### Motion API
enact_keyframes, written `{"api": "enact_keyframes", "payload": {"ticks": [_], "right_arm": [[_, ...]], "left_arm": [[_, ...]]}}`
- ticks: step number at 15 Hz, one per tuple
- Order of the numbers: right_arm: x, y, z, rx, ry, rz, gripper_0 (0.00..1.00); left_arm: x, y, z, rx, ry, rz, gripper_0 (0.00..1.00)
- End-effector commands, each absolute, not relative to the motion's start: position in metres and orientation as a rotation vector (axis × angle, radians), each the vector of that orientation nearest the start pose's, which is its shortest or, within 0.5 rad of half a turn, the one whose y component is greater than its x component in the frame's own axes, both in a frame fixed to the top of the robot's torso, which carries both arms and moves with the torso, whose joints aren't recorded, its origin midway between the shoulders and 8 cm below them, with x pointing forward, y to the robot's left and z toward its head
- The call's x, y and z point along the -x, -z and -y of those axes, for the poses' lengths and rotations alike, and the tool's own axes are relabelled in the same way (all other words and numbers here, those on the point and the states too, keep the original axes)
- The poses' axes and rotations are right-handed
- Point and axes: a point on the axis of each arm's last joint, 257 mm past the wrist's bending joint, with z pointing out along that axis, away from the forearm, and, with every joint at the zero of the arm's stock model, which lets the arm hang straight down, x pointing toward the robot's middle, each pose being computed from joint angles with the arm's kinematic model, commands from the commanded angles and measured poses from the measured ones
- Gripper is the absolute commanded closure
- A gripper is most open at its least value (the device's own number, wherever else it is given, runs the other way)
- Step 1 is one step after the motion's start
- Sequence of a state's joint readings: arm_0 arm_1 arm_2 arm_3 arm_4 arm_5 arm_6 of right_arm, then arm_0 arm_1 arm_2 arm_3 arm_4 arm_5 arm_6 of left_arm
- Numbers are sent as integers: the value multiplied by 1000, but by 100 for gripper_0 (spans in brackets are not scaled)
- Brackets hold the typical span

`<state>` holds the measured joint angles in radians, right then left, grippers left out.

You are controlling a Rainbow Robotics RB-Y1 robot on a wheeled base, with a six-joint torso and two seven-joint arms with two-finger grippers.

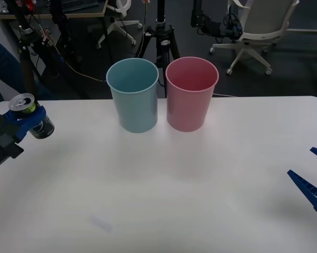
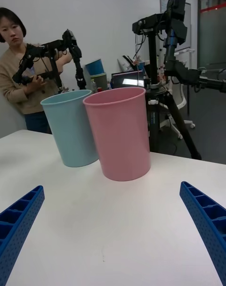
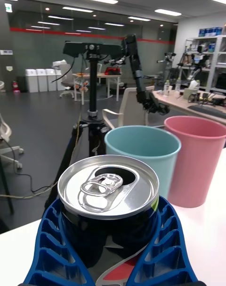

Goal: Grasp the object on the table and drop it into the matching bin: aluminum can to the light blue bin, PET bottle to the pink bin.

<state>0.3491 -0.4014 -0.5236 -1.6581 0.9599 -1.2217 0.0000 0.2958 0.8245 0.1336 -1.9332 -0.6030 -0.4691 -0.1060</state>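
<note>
My left gripper (image 1: pixel 22 119) is shut on the aluminum can (image 1: pixel 30 114), a small dark blue can with a silver top, held above the white table (image 1: pixel 164 190) at its far left. In the left wrist view the can (image 3: pixel 109 206) sits between the blue fingers (image 3: pixel 47 239), its pull tab up and the mouth open. The light blue bin (image 1: pixel 133 94) stands at the table's back middle, to the right of the can, with the pink bin (image 1: pixel 191 93) touching its right side. My right gripper (image 1: pixel 312 178) is open, low at the table's right edge.
A black tripod (image 1: pixel 159 37) and an office chair (image 1: pixel 258 26) stand on the floor behind the bins. In the right wrist view both bins, light blue (image 2: pixel 71 128) and pink (image 2: pixel 119 133), rise ahead of the open fingers (image 2: pixel 207 220). The table's front is bare.
</note>
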Motion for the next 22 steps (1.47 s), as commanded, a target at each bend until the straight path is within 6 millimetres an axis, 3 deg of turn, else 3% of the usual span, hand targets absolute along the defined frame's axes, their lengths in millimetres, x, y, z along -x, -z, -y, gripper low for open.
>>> {"api": "enact_keyframes", "payload": {"ticks": [1, 6, 9, 12, 22], "right_arm": [[-342, 169, 330, 465, -567, -1441, 0], [-342, 169, 330, 465, -567, -1441, 0], [-342, 169, 330, 465, -567, -1441, 0], [-342, 169, 330, 465, -567, -1441, 0], [-342, 169, 330, 465, -567, -1441, 0]], "left_arm": [[-439, 48, -281, -462, 475, -1406, 100], [-453, 25, -271, -494, 478, -1393, 100], [-468, 8, -219, -541, 584, -1376, 99], [-491, -5, -184, -585, 633, -1376, 99], [-583, -20, -105, -649, 645, -1351, 99]]}}
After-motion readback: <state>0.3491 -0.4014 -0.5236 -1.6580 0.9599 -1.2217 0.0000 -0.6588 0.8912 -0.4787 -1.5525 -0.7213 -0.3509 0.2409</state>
